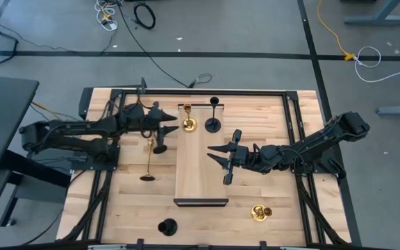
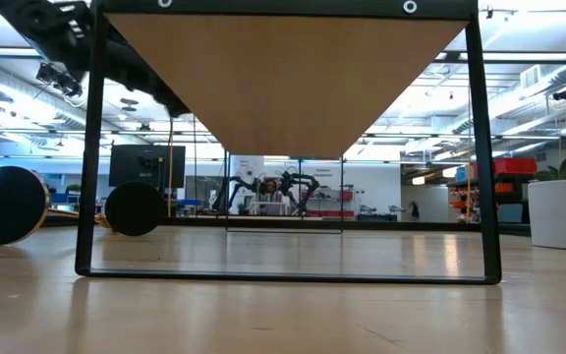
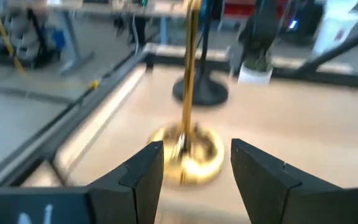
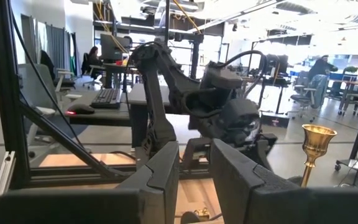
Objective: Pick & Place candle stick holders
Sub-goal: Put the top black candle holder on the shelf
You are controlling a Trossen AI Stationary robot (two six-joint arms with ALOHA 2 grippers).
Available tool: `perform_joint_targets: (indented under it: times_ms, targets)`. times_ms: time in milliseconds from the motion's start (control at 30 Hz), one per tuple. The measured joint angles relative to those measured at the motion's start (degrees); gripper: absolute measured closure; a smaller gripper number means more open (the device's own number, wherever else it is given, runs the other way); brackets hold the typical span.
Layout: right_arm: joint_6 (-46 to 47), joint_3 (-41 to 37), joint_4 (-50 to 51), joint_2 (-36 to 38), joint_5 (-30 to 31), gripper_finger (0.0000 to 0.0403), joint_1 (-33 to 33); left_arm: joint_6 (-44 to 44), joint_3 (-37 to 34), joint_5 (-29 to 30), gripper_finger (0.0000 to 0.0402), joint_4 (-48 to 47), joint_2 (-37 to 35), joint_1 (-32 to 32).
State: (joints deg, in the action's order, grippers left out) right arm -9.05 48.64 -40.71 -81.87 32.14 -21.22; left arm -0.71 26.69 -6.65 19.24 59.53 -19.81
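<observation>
A gold candle stick holder [image 1: 188,125] and a black one [image 1: 213,126] stand on their round bases at the far end of a raised wooden board [image 1: 201,167]. My left gripper [image 1: 172,126] is open, level with the gold holder's base [image 3: 188,155], one finger on either side and short of it, touching nothing. My right gripper [image 1: 223,161] is open and empty over the board's right side. Another gold holder [image 1: 147,165] and a black one [image 1: 160,147] lie on the table left of the board. A black holder [image 1: 167,226] and a gold one [image 1: 259,212] are near the front edge.
The board stands on a black frame [image 2: 288,275] above the table. A small white pot with a green plant [image 3: 255,68] stands beyond the holders; it also shows in the low view [image 2: 563,211]. Black rails [image 1: 207,91] border the table.
</observation>
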Motion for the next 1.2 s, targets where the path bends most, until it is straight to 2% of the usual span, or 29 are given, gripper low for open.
perform_joint_targets:
  times_ms: [200, 367, 433, 533, 733, 833, 1033, 1200]
  targets:
    - [0.0, 0.0, 0.0, 0.0, 0.0, 0.0307, 0.0, -0.4, 0.0, 4.7, 0.0211, -16.8, -9.3, 0.0]
    - [0.1, 0.0, 0.0, 0.0, 0.0, 0.0307, 0.0, 6.3, 0.0, 9.7, 0.0211, -26.2, -16.2, 0.0]
    - [0.0, 0.0, 0.0, 0.0, 0.0, 0.0307, 0.0, 11.5, 0.0, 13.4, 0.0211, -29.9, -18.2, 0.0]
    - [-0.1, 0.0, 0.0, 0.0, 0.0, 0.0307, 0.0, 24.5, 0.0, 19.9, 0.0211, -37.4, -19.9, -0.2]
    - [-0.3, 0.0, 0.0, 0.0, 0.0, 0.0307, 0.0, 45.9, 0.0, 21.2, 0.0211, -51.6, -20.0, -2.8]
    - [-0.2, 0.0, 0.0, 0.0, -0.1, 0.0307, 0.0, 53.6, 0.0, 21.0, 0.0211, -53.9, -19.8, -3.9]
    - [1.5, 0.0, 0.0, 0.0, -0.2, 0.0307, 0.0, 61.1, 0.0, 20.0, 0.0211, -51.4, -19.8, -4.5]
    - [2.6, 0.0, 0.0, 0.0, -0.2, 0.0307, -1.1, 69.6, 0.0, 20.6, 0.0211, -51.2, -16.5, -4.5]
